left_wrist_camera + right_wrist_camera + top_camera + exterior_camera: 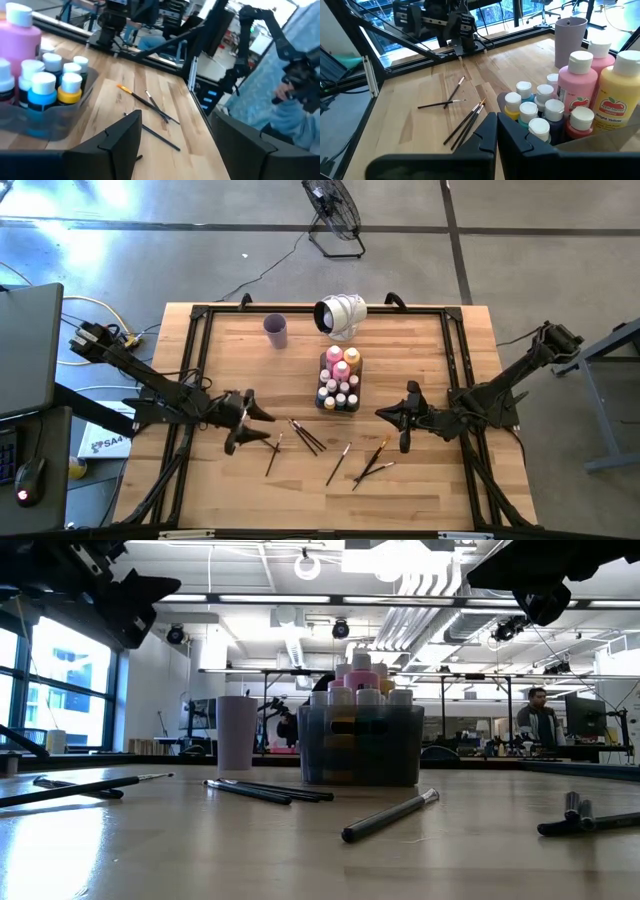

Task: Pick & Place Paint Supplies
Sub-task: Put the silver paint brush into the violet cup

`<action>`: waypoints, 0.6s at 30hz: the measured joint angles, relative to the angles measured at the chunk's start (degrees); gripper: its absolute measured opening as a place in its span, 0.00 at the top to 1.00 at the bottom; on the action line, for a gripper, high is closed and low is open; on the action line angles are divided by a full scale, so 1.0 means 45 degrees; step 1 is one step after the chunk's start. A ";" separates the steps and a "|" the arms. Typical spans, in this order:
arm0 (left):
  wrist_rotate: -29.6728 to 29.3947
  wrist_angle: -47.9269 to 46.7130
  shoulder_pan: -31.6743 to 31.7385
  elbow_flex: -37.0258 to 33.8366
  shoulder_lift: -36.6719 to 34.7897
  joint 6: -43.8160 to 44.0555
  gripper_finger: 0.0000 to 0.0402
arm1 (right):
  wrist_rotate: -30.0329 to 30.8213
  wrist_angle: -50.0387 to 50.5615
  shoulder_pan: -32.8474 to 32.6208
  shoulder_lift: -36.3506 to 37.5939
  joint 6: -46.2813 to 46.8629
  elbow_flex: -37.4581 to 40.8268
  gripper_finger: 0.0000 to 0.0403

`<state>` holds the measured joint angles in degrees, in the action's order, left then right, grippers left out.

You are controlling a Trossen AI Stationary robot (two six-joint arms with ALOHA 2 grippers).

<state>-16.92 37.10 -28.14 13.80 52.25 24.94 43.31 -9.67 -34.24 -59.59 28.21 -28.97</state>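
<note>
Small paint bottles stand upright in a clear grey tray mid-table: a pink one, a yellow one and several tiny white-capped ones. Thin paintbrushes lie flat and loose on the wood near the front: a bundle, a single one and two crossed pairs. My left gripper hovers open, left of the bundle. My right gripper hovers shut, right of the tray, above a crossed pair.
A lilac cup stands behind the tray to its left, and a white rounded device sits at the far edge. A black frame rail borders the table. A person is in the room behind.
</note>
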 joint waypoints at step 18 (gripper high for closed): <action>-0.2075 -0.8994 0.0000 0.4208 0.0595 0.1846 0.42 | -0.0092 0.0649 0.0000 0.0000 0.0029 0.0000 0.99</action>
<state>-26.26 -3.38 -28.14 32.74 54.93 33.25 42.89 -6.75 -34.24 -59.59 28.34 -28.97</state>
